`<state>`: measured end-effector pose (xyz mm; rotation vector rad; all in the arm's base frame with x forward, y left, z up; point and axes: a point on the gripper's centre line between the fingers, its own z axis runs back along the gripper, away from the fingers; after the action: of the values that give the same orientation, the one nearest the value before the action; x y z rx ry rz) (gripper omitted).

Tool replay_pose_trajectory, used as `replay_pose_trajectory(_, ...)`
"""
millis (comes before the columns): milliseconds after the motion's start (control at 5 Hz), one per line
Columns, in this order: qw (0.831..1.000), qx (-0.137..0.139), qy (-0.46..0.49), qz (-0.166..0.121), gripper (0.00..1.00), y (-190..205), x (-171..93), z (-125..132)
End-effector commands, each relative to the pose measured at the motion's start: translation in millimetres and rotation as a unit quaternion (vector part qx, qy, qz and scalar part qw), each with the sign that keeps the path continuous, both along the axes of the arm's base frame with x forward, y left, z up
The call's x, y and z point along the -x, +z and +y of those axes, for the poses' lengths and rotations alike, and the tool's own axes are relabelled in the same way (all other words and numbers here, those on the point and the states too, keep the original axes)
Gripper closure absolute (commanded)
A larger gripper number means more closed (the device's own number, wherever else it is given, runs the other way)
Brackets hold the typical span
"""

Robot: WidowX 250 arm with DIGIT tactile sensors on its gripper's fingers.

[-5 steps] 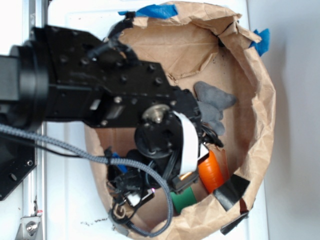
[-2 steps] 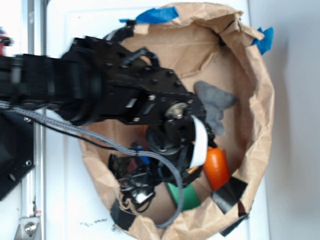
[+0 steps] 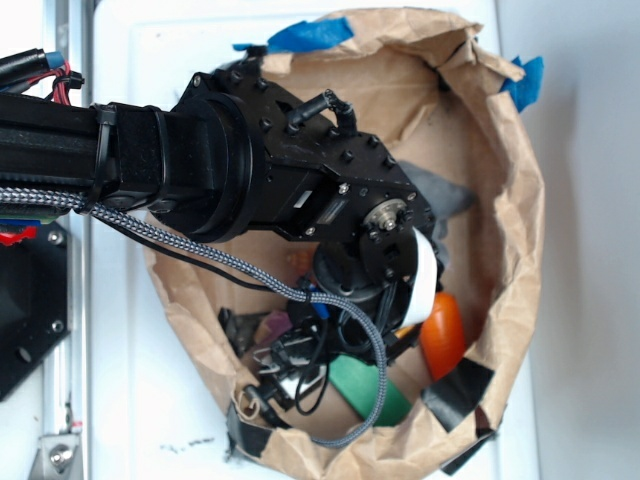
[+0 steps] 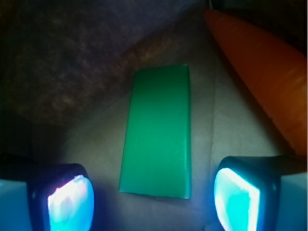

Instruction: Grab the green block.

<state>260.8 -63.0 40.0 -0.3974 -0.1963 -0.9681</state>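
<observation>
Hand (image 4: 154, 192) wide open, empty, fingers straddling the flat green rectangular block (image 4: 158, 132) on the brown paper bag floor (image 4: 226, 120), beside the orange carrot toy (image 4: 260, 72). Aligned; descent and closing left.

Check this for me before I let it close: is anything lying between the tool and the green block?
Nothing visible. In the wrist view the green block lies flat on the brown paper between the open tool fingers, with bare paper on both sides. The orange carrot lies off to the right, apart from the block.
</observation>
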Motion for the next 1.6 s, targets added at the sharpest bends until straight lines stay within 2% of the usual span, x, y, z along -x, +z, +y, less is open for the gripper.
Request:
replay_pose_trajectory(0,0.999,-0.029,0.027,-0.035,0.0,16,-11,17)
replay_pose_trajectory(400,0.998,-0.035,0.029,-0.037,0.0,9,-11,2)
replay_pose_trajectory(600,0.998,-0.033,0.02,-0.051,0.0,16,-11,-9)
replay_pose_trajectory(800,0.998,-0.011,0.008,-0.056,0.0,24,-12,-22)
replay_pose_trajectory(1000,0.999,-0.014,-0.011,-0.051,0.0,27,-7,-35)
replay_pose_trajectory(1200,0.998,0.004,-0.004,-0.055,0.0,33,-5,-42)
replay_pose_trajectory(1400,0.998,-0.012,0.0,-0.069,0.0,24,-7,-47)
